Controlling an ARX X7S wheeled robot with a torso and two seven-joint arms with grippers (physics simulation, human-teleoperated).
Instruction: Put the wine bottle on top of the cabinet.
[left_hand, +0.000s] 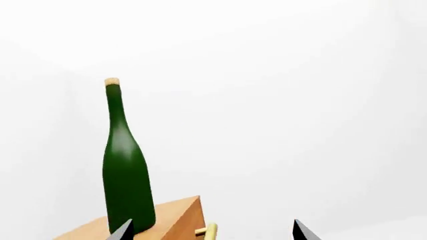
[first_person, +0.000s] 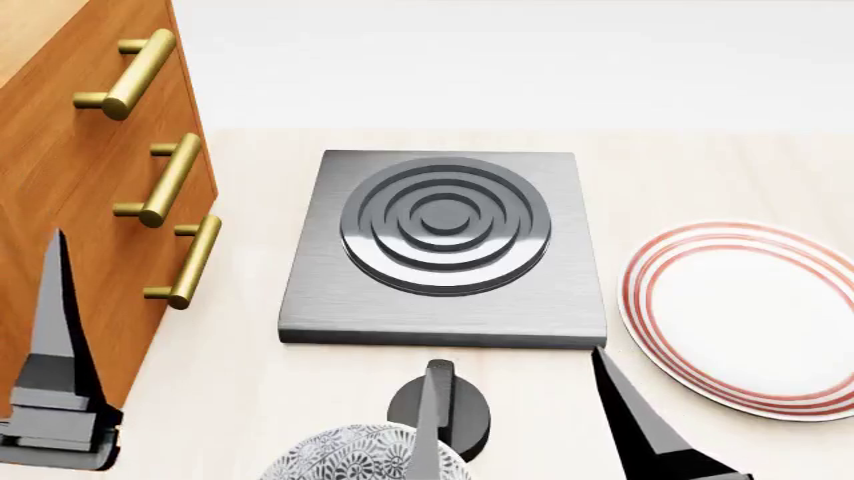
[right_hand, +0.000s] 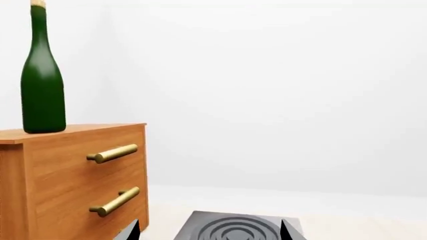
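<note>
No text, label, brand or number is showing legibly anywhere. The wine bottle (right_hand: 43, 80) is presenting only plain green glass.

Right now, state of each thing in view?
wine bottle: upright on the cabinet top, corked, not held
cabinet: drawers shut
left gripper: open, empty
right gripper: open, empty
striped plate: empty
hotplate: bare

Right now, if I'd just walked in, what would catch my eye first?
The tall green wine bottle standing upright on top of the orange-brown cabinet, with nothing holding it. Next, the grey stove plate with its raised rings beside the cabinet's brass-handled drawers, and the red-rimmed plate on its other side.
</note>
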